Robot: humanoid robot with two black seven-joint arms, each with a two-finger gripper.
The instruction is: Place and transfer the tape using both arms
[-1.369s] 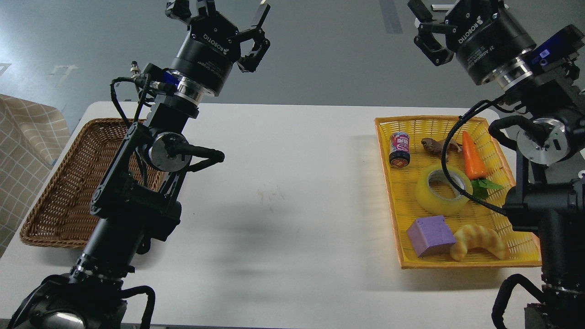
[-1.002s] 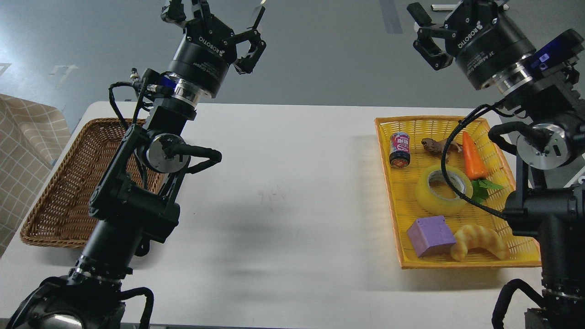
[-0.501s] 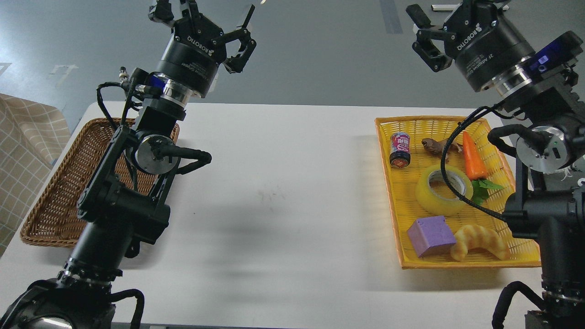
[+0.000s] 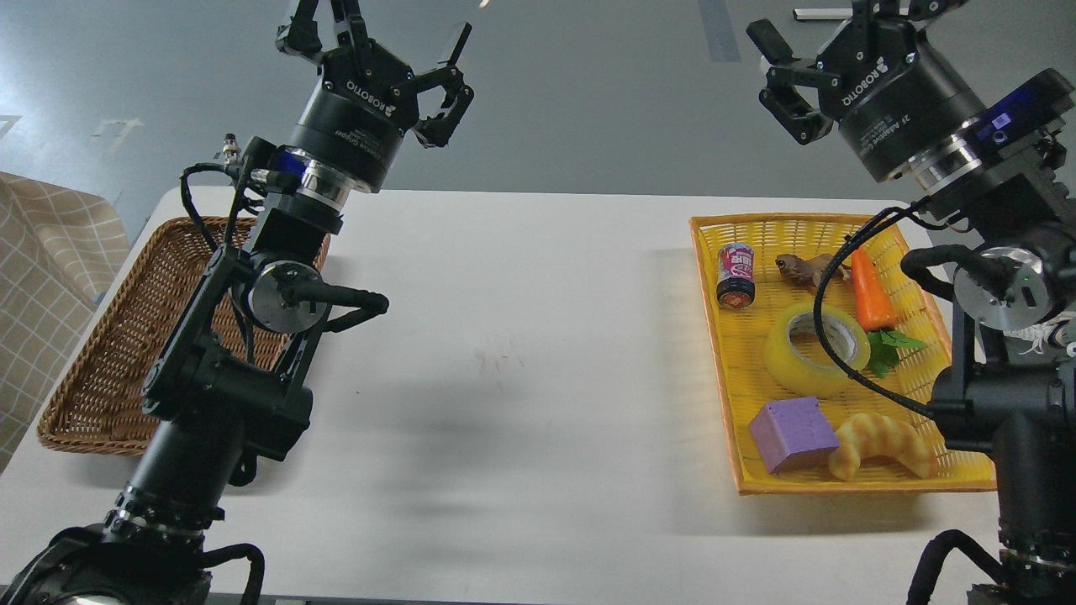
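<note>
My left gripper [image 4: 378, 38] hangs at upper left of the frame, fingers spread and empty; my right gripper [image 4: 828, 42] at upper right is likewise splayed. The tape [image 4: 811, 357] lies flat in the yellow basket [image 4: 723, 353] at right, between a toy carrot [image 4: 870, 290] and a purple cube [image 4: 793, 434].

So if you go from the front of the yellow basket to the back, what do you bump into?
Purple foam cube → translucent yellow tape roll → small red-labelled bottle, all in the yellow plastic basket.
</note>
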